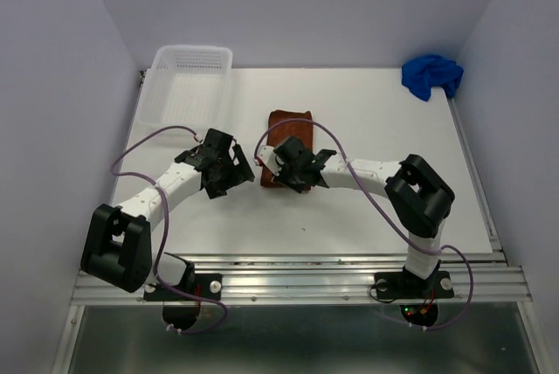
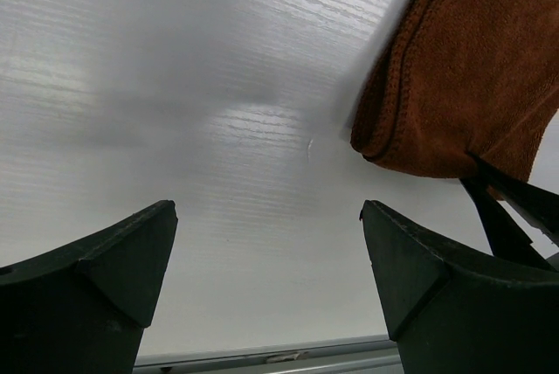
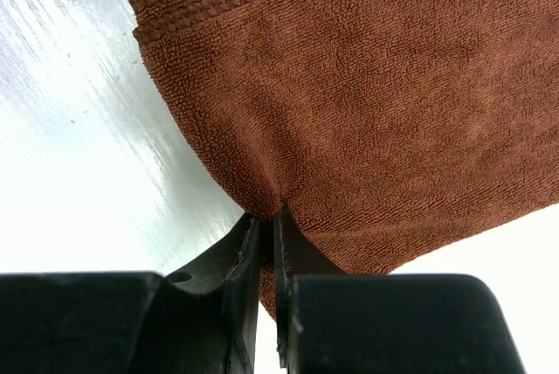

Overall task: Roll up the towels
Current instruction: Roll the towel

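A: Where is the rust-brown towel (image 1: 291, 128) lying?

B: It is lying near the middle of the white table (image 1: 384, 190), running away from the arms. Its far end is resting flat and its near end is sitting under the right gripper (image 3: 269, 227).

A: What is that gripper doing to it?

B: It is pinching the near edge. In the wrist view its two fingers are standing almost together, with a fold of cloth drawn in between them, and the fabric is puckering toward the pinch. The stitched hem at the corner is showing doubled layers.

A: And the left gripper (image 2: 266, 291)?

B: It is holding nothing. Its jaws are standing wide apart over bare table, just to the left of the towel's near corner, and they are not touching the cloth. The fingertips are not touching the table.

A: Is the other towel showing?

B: Yes, the blue towel (image 1: 431, 75) is sitting crumpled in a heap at the far right corner of the table, well apart from both arms.

A: Anything else?

B: A white perforated basket (image 1: 190, 59) is standing at the far left corner, beyond the left gripper and apart from the rust-brown towel.
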Controlling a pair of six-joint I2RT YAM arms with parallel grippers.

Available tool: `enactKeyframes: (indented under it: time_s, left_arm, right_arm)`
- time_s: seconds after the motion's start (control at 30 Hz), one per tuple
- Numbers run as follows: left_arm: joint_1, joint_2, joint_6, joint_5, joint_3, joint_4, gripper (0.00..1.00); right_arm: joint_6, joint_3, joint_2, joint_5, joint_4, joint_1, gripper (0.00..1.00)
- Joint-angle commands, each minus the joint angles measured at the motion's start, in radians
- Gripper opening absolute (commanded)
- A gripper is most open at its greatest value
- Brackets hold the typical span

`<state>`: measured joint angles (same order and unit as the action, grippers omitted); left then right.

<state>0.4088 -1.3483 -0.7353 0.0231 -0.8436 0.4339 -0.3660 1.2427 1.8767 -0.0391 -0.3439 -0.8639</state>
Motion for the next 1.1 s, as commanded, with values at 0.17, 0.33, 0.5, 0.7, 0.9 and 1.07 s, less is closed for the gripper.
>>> enactKeyframes:
  time_s: [0.17,0.33,0.5,0.7,0.9,1.07]
  left_arm:
    - [0.002,-0.002,0.042,0.046,-0.044,-0.046,0.99]
    - [0.002,-0.012,0.053,0.072,-0.054,-0.080,0.99]
    - [0.002,-0.023,0.065,0.078,-0.069,-0.098,0.99]
    - [0.002,-0.061,0.082,0.107,-0.086,-0.119,0.99]
    - [0.004,-0.094,0.083,0.127,-0.094,-0.150,0.99]
    - [0.002,-0.115,0.080,0.144,-0.095,-0.190,0.99]
  right_arm:
    - [-0.005,0.103,-0.031,0.002,-0.020,0.016,0.06]
    - [-0.022,0.133,-0.019,0.004,-0.032,0.034,0.06]
    - [-0.027,0.172,-0.004,0.027,-0.064,0.071,0.07]
    - [-0.053,0.201,0.025,0.114,-0.095,0.103,0.08]
    - [-0.070,0.236,0.058,0.169,-0.107,0.152,0.09]
    - [-0.091,0.261,0.082,0.219,-0.109,0.172,0.09]
